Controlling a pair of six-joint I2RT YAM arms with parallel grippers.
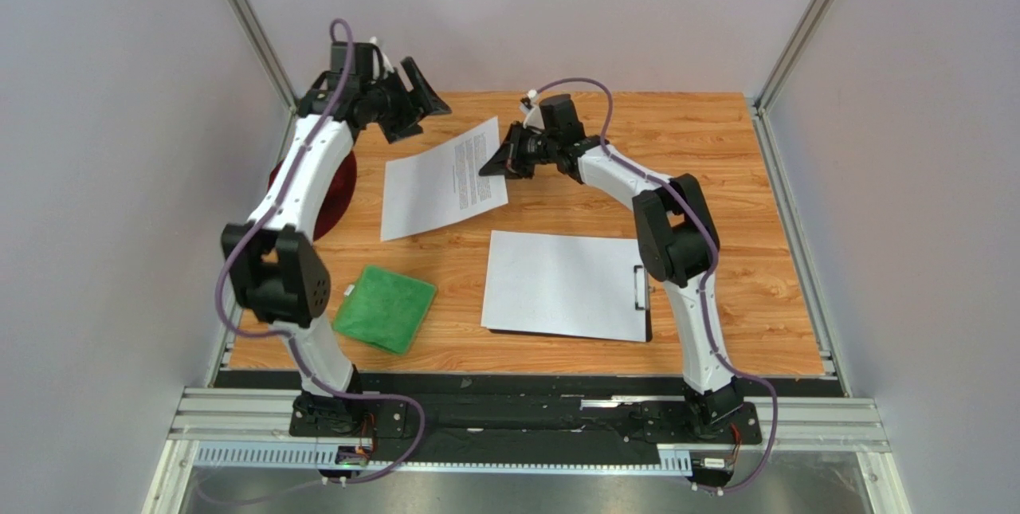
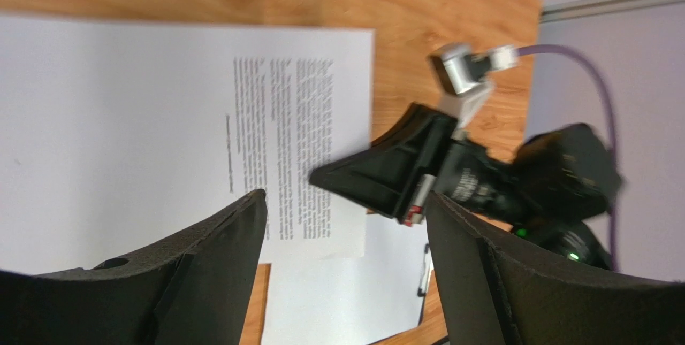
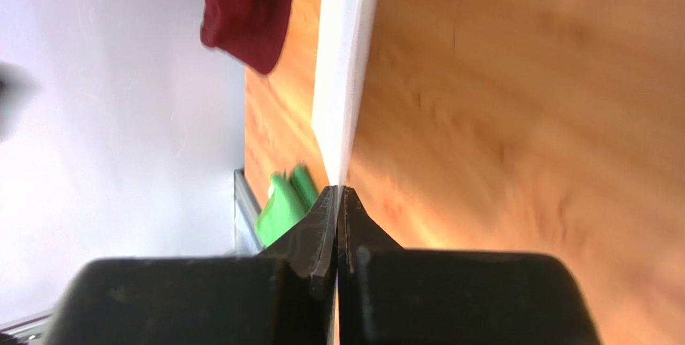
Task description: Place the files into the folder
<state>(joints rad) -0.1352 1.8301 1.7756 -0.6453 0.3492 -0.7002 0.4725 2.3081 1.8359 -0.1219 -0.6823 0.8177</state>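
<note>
The right claw (image 1: 491,165) is pinched fully closed on the right-hand short edge of the printed sheet (image 1: 441,179). In the right wrist view the two black fingers meet with only the paper's thin white edge between them. From that grip the sheet runs away to the left, its long axis slanting from the far-right side of the worktop (image 1: 718,179) down toward the near-left. The text block sits at the gripped end, which looks slightly raised off the wood. The folder (image 1: 644,305) lies on the near side of this claw, close to the near edge and right of centre, with its long axis parallel to that edge. A blank sheet (image 1: 557,281) already covers most of it, so only a black strip shows along its right and near sides. The coming move is therefore probably a pull toward the near edge, with a small turn to square the paper to the folder, and the right arm is plainly the nearer one. The left claw (image 1: 419,108) hovers by the far-left corner, spread wide and holding nothing. The paper is thin, limp and smooth and would likely droop or slide easily, while the folder looks flat and slick. A fuzzy green cloth (image 1: 386,308) lies near the near-left corner, and a dark red hat (image 1: 335,185) sits by the left edge.
</note>
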